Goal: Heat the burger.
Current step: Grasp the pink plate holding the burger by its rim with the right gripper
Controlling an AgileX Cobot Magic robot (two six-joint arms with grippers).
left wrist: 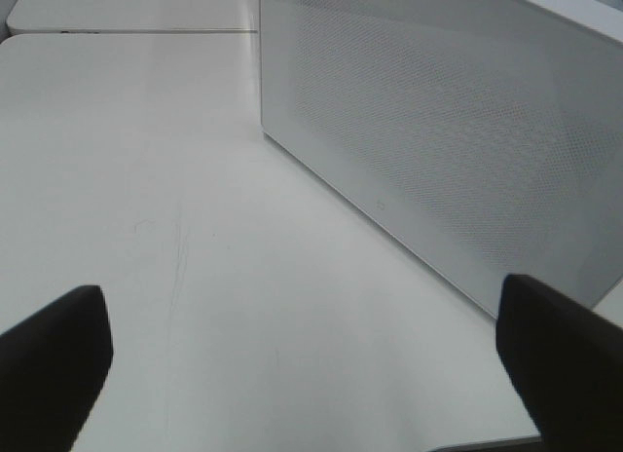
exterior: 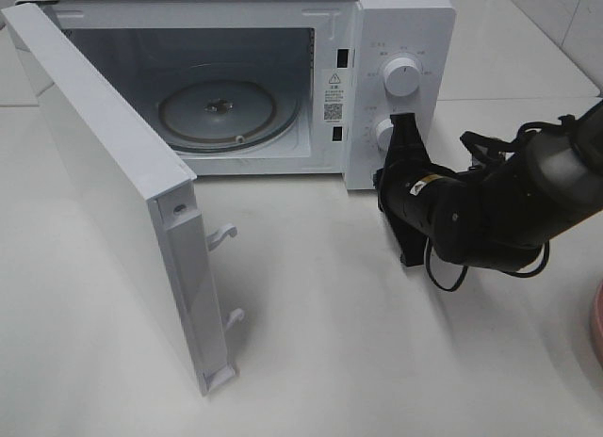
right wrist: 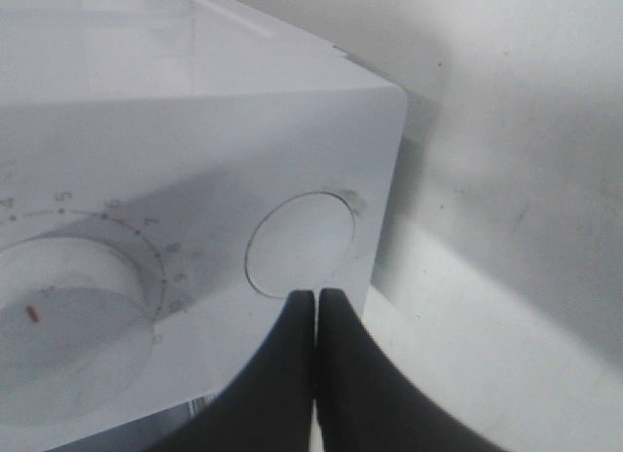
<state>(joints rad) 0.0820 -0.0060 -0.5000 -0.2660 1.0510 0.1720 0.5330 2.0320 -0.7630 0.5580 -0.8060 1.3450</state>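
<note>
Two pincers at the open microwave; the burger shows in no view.
Right pincer, clenched on nothing, has its tips at the round button beside the dial. Left pincer hangs released beside the open door, which likely bars that side. The burger is probably light, soft and glossy, so grip gently across the bun's sides. Glass turntable sits bare. A pink rim edges the worktop.

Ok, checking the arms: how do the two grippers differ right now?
The left gripper is open, jaws wide apart; the right gripper is shut, jaws pressed together. The left faces the open door; the right points at the round button on the microwave panel. Both are black.
</note>
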